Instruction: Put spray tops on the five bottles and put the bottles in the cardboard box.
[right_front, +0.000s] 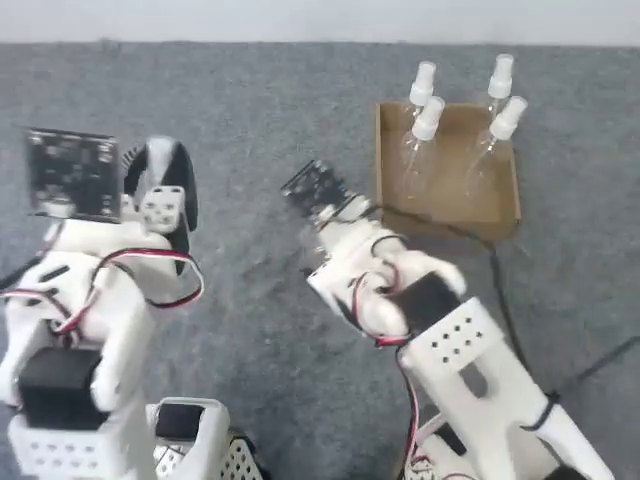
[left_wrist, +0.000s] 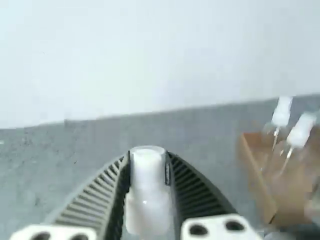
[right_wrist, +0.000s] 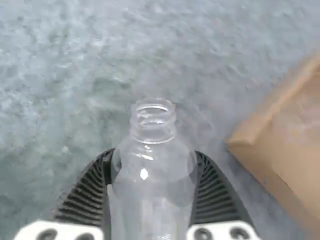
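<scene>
A: White plastic is showing between the jaws of the left pincer. What is it gripping?

B: It is clenching a white spray top. The jaws are standing only as wide apart as that top and pressing on both its sides. It is keeping well apart from the cardboard box, with grey tabletop spreading between them.

A: And the right pincer?

B: That one is grasping a clear bottle round its shoulder. Its jaws are spreading about as wide as the body and touching it on both sides. The neck is sticking out past the fingertips, and its mouth is standing open with no top on it. This bottle is sitting just beside a corner of the box, outside it, between the box and the left pincer.

A: What is resting in the box itself?

B: Four bottles are standing inside it, two by the wall farthest from the arms and two in front of them, each already capped in white.
</scene>
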